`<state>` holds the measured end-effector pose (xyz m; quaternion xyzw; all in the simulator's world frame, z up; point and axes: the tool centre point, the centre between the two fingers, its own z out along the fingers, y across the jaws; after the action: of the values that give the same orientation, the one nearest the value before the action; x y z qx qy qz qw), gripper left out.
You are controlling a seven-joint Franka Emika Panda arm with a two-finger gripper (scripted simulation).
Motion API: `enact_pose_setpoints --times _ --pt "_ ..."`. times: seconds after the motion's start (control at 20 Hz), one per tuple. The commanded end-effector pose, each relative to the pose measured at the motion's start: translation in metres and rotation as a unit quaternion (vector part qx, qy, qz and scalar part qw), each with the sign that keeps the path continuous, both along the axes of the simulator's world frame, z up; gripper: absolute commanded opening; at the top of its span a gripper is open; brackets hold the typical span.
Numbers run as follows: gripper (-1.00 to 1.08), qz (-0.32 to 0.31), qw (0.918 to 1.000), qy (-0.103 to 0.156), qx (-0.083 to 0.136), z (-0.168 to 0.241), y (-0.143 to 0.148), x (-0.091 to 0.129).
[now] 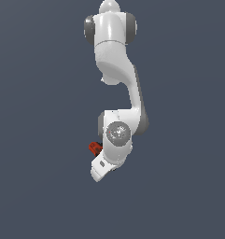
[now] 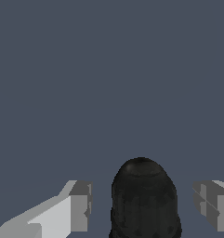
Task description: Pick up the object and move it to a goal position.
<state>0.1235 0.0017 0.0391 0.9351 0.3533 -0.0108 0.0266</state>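
Drill (image 1: 94, 147), small and orange-red, peeks out from behind the white robot hand (image 1: 104, 167) in the exterior view; it sits at about 8 o'clock from the round grey wrist joint (image 1: 117, 132); only a little bit of it shows, and the rest is hidden by the hand; the white arm (image 1: 115, 60) hangs down from 12 o'clock over a plain dark grey-blue background (image 1: 39, 116); in the wrist view the drill's black nose (image 2: 143, 200) stands between the two grey fingers (image 2: 80, 207) of the gripper (image 2: 143, 209); the fingers are spread apart, with a gap on each side of the nose; they do not touch it; the nose is at 6 o'clock in that picture.
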Motion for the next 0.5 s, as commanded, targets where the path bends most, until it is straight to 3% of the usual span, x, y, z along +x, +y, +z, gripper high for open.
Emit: enact_pose_setpoints --times 0.0,0.1,0.15,0.45 --pt "0.68 0.001 1.0 0.0 0.0 -0.0077 -0.0004 -0.0001" --pt "0.68 0.001 1.0 0.0 0.0 -0.0094 -0.0006 -0.0002" --pt "-1.0 0.001 1.0 0.0 0.0 -0.0094 -0.0006 -0.0002" --pt "-1.0 0.001 1.0 0.0 0.0 -0.0094 -0.0006 -0.0002"
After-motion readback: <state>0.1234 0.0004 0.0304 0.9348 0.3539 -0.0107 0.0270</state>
